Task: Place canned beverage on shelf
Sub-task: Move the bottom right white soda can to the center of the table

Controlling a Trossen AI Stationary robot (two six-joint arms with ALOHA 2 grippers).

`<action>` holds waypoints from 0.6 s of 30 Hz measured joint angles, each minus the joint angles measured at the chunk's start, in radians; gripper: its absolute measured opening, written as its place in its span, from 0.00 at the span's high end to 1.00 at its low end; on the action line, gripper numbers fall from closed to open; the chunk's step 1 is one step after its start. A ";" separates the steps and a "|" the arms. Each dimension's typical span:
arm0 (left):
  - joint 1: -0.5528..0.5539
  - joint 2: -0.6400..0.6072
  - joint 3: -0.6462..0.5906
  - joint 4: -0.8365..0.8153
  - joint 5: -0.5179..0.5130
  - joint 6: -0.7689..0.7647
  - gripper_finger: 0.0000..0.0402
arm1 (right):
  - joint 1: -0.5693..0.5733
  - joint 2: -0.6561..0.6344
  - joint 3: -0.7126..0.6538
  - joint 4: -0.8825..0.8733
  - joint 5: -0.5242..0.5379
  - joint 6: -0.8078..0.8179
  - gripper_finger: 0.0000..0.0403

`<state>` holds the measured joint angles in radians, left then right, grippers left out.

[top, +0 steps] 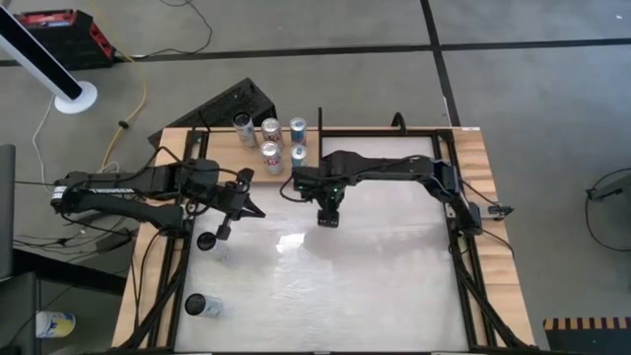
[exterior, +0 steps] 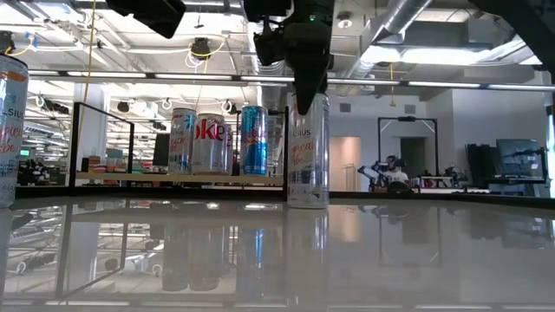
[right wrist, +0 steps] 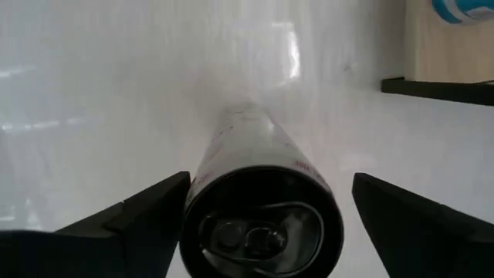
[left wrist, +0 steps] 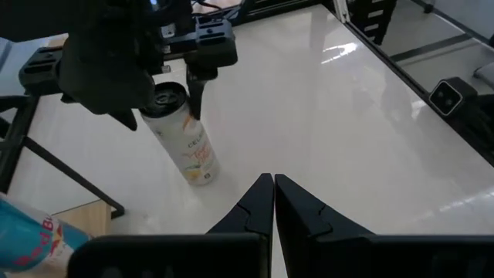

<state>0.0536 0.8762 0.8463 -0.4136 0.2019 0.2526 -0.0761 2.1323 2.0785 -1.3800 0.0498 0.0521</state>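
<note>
With its fingers spread wide on either side of an upright can [right wrist: 258, 208], not touching it, the right gripper [top: 329, 209] hangs over the white table [top: 375, 286]. That can stands lengthwise vertical, opening upward, just in front of the shelf [top: 222, 150], which holds five other upright cans [exterior: 212, 141]. Farther left, the left gripper [left wrist: 273, 202] is closed, empty.

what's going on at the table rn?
The right gripper hangs over an upright white can on the tabletop, jaws open on either side of it, not gripping. Five cans already stand on the shelf. The left gripper waits shut nearby, with two more cans by the left edge.
</note>
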 joint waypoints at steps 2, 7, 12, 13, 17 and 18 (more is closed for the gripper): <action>0.000 0.001 0.000 -0.001 -0.005 0.000 1.00 | 0.000 -0.003 -0.001 -0.006 0.000 0.007 0.07; 0.000 0.001 0.000 0.004 -0.006 0.000 1.00 | 0.000 -0.028 0.000 -0.028 0.001 0.020 0.08; 0.000 0.001 0.000 0.007 -0.008 0.001 1.00 | 0.000 -0.037 -0.001 -0.067 0.001 0.050 0.08; 0.000 0.001 0.000 0.008 -0.008 0.001 1.00 | 0.002 -0.037 -0.001 -0.087 0.001 0.053 0.08; 0.000 0.001 0.000 0.010 -0.008 0.006 1.00 | 0.004 -0.037 -0.012 -0.168 0.002 0.049 0.09; 0.000 0.001 0.000 0.012 -0.008 0.009 1.00 | 0.003 -0.037 -0.022 -0.167 0.006 0.052 0.09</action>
<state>0.0536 0.8772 0.8463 -0.4021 0.1944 0.2620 -0.0730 2.0951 2.0567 -1.5467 0.0557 0.1037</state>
